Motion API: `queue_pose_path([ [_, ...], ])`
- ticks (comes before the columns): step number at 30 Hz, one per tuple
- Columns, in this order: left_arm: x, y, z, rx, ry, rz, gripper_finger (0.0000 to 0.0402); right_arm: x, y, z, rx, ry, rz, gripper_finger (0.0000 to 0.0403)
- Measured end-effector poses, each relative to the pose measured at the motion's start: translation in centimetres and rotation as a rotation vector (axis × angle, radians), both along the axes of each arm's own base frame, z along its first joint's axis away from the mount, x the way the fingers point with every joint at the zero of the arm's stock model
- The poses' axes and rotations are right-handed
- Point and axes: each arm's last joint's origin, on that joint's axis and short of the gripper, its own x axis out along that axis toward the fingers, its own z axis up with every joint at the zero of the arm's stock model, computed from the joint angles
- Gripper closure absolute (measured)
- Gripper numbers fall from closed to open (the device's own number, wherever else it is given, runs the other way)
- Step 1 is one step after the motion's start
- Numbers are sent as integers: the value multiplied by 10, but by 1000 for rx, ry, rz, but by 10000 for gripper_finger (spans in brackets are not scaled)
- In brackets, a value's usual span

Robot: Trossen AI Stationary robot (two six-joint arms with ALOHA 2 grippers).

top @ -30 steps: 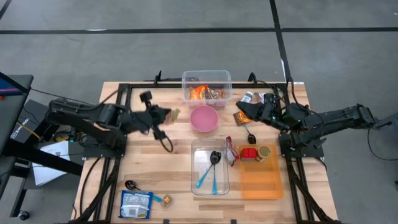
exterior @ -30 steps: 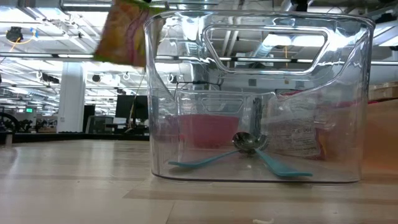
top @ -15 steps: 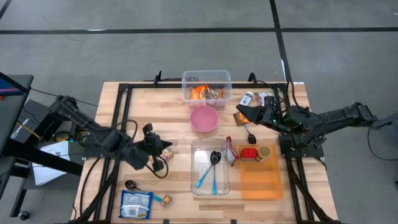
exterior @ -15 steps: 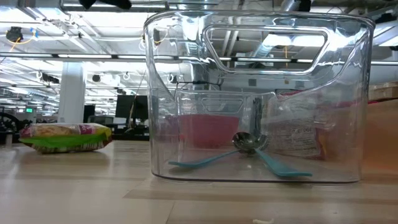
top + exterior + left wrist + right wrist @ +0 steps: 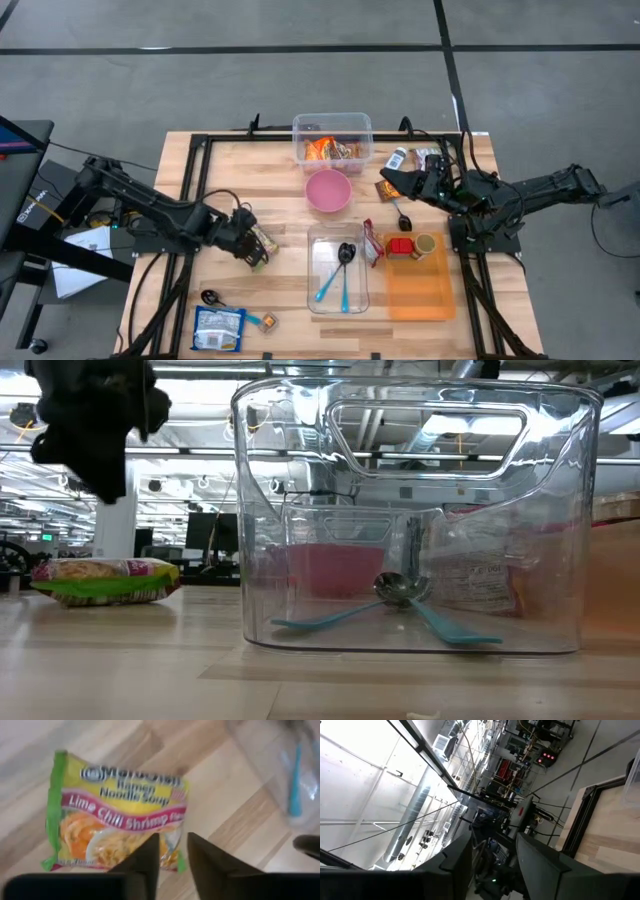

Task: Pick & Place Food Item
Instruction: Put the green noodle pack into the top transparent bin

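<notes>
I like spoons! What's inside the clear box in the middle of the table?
Inside the clear box lie two spoons with dark heads and blue handles. Nothing hidden; its walls are see-through.

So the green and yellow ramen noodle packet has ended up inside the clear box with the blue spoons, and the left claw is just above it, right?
Not quite. The ramen packet lies flat on the bare wooden table, beside the clear box, not inside it; the low view shows it well apart from the box wall. The box holds only the spoons. The left gripper does hover just above the packet, fingers parted.
</notes>
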Motion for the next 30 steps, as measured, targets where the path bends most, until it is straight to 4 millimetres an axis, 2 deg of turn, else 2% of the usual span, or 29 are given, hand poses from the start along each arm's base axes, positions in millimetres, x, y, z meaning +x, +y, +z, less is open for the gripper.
queue_pose_path([
  [5,-1,5,-8,6,32,-34,221,0,0,0,0,0,0,255],
  [9,1,11,-10,39,51,-62,193,0,0,0,0,0,0,255],
  [18,14,28,-25,22,158,-73,209,0,0,0,-3,3,0,255],
  [30,30,26,-54,-6,291,-132,219,0,0,0,-8,6,1,255],
])
